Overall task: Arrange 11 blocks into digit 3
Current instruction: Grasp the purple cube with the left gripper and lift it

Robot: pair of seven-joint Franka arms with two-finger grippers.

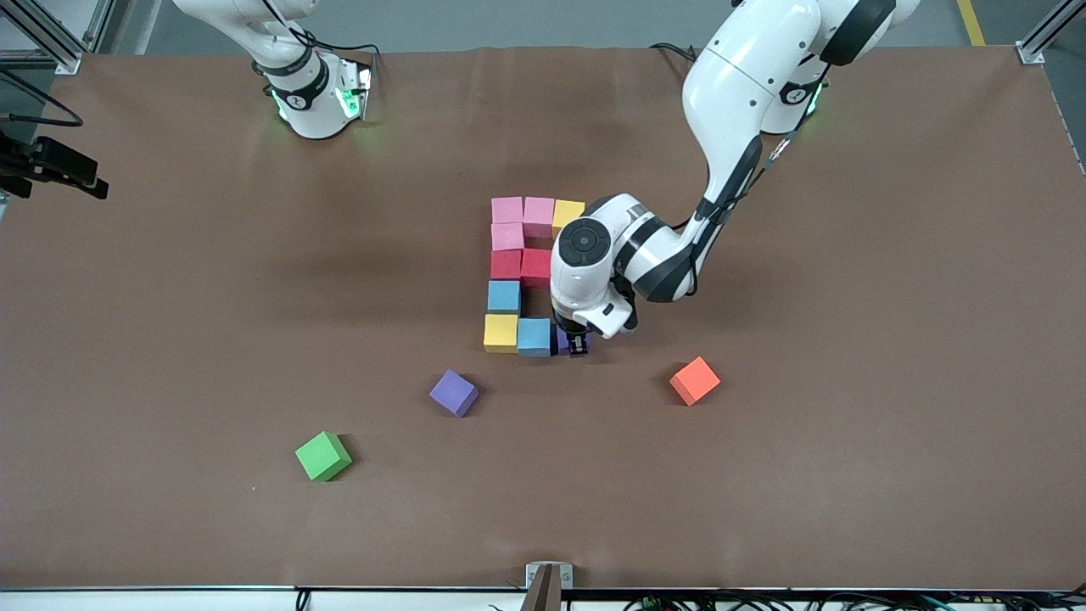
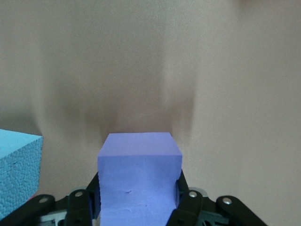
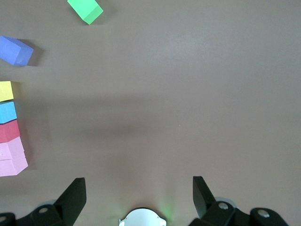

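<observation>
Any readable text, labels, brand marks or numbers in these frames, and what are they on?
None readable. The foam cubes are blank.
The small dark mark on the right arm's base is too small to read.
The round cap on the left arm's wrist shows no lettering.

The setting is a robotics laboratory. Two white industrial arms, the right arm and the left arm, are bolted at the edge of a table covered in plain brown matting. Aluminium frame posts stand at the table corners. Cables run to the arm bases, and a bracket is fixed at the table's front edge. Small coloured foam cubes serve as test pieces.
</observation>
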